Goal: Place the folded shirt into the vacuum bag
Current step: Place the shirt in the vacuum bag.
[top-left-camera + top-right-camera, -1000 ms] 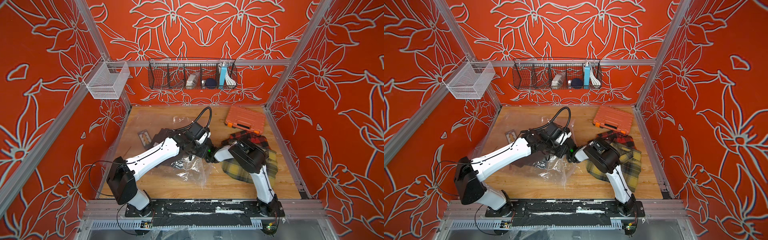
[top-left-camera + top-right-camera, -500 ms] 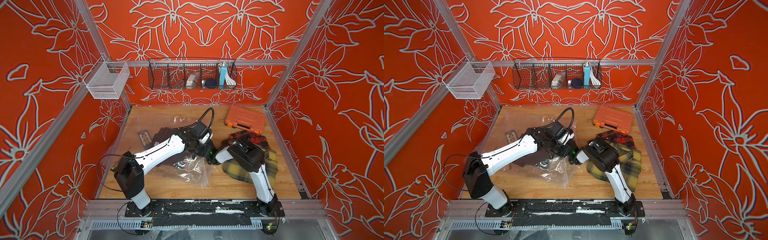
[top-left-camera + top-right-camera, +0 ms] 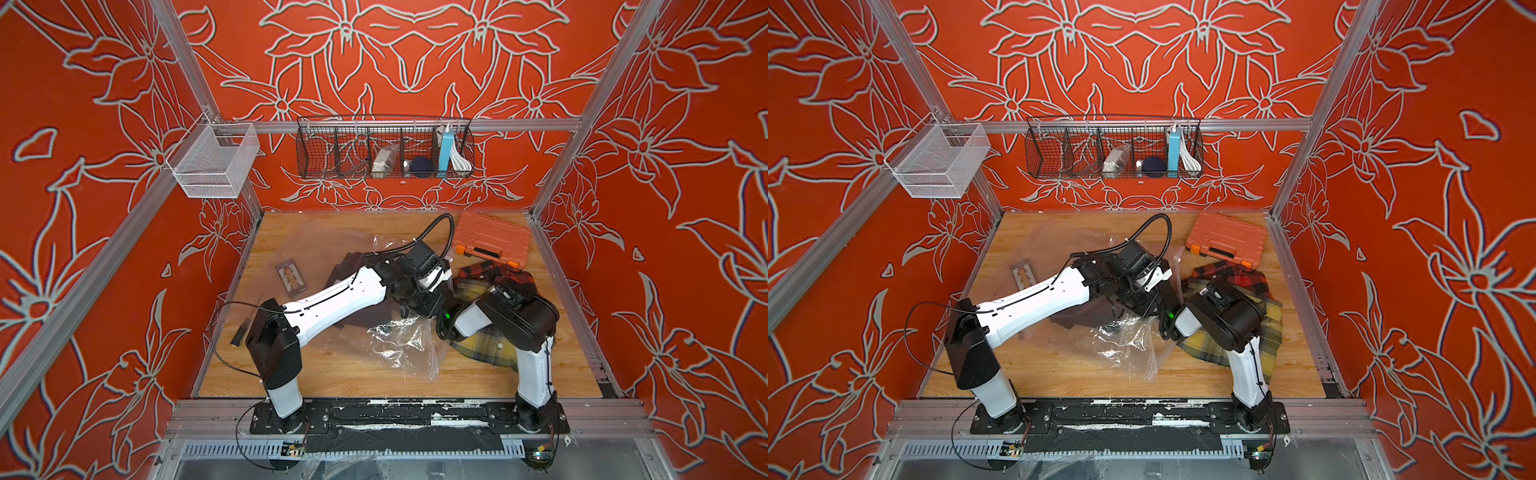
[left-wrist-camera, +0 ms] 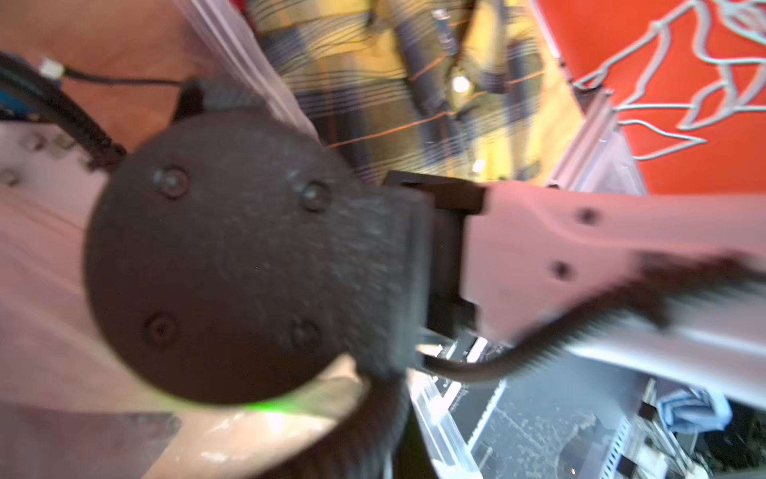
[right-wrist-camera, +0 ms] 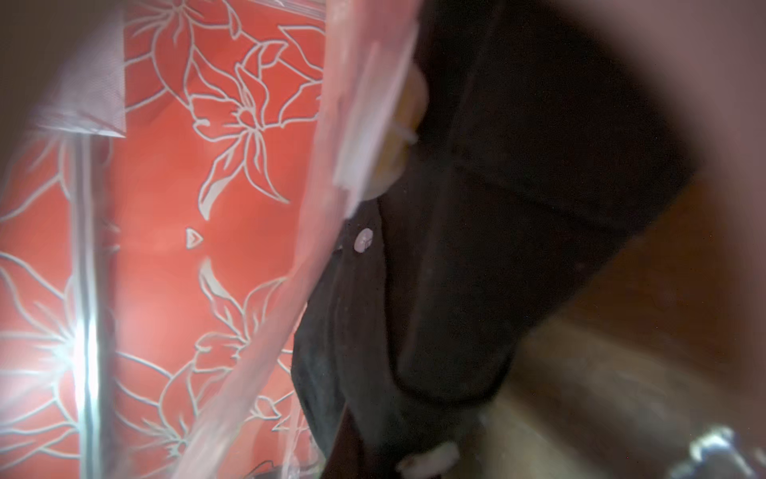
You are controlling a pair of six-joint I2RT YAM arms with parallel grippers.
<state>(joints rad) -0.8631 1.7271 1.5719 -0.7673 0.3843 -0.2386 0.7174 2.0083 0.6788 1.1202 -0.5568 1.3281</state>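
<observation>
Where the crumpled clear bag (image 3: pixel 399 345) lies on the table (image 3: pixel 332 374), the left gripper (image 3: pixel 422 309) and right gripper (image 3: pixel 440 332) sit clenched at its right edge, their hold on it unclear; the dark folded shirt (image 3: pixel 361 320) lies just behind, touching the plastic.

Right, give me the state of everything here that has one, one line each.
Vacuum bag, crumpled on the table, one edge raised.
Dark shirt, flat, seemingly under the bag's plastic.
Plaid shirts, heaped outside the bag.
Orange case, shut, lying flat.
Left gripper, shut.
Right gripper, shut, hidden from above.
</observation>
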